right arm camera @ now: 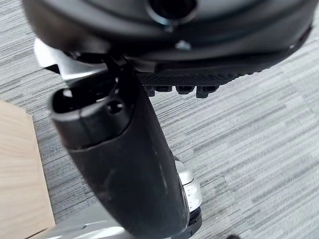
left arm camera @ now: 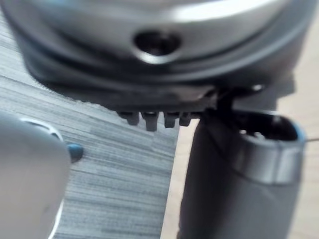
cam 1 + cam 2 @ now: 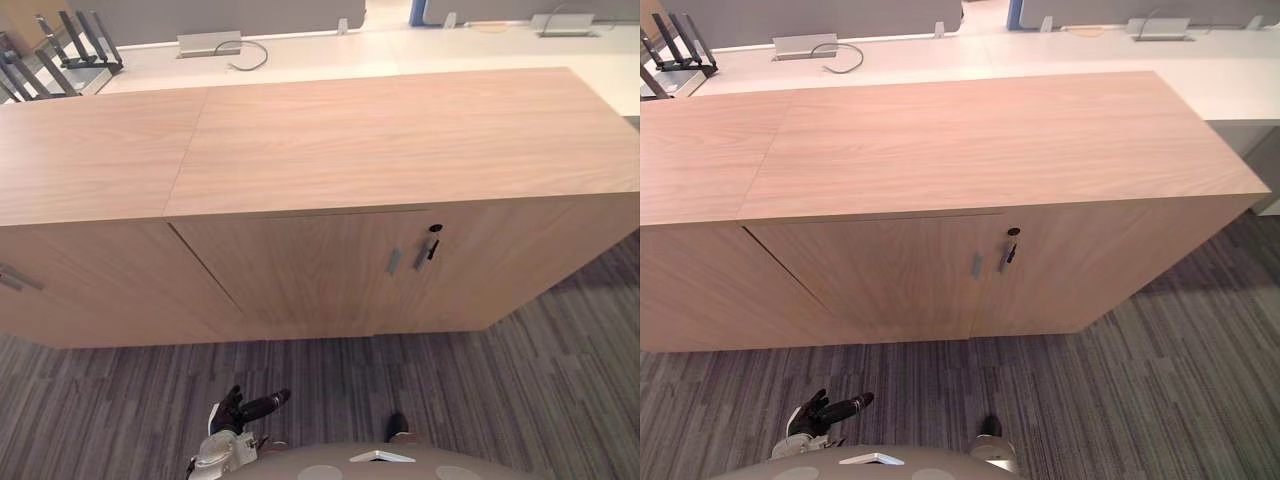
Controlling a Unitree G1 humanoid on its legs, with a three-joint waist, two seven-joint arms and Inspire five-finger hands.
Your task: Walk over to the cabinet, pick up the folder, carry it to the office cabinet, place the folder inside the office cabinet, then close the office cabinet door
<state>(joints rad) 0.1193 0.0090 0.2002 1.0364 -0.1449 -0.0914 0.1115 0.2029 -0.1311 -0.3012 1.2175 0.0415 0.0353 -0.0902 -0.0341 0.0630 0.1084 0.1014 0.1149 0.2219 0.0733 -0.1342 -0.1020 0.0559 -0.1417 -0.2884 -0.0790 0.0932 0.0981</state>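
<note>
low wooden office cabinet straight ahead, its left door still slightly ajar. two slim metal handles sit side by side where the doors meet, and a dark key hangs in the lock just above the right one. a second cabinet in the same wood butts up against its left side, touching.

left hand hangs low over the grey striped carpet, well short of the doors, with its fingers stretched out loose and nothing in them. right hand is also down over the carpet; in its wrist view the thumb sticks out, the fingers sit in a relaxed row, and it holds nothing either.

the folder — honestly can't tell where it is from these views.

behind the cabinet there's a white desk with a grey power box and a black wire rack off to the left.
</note>
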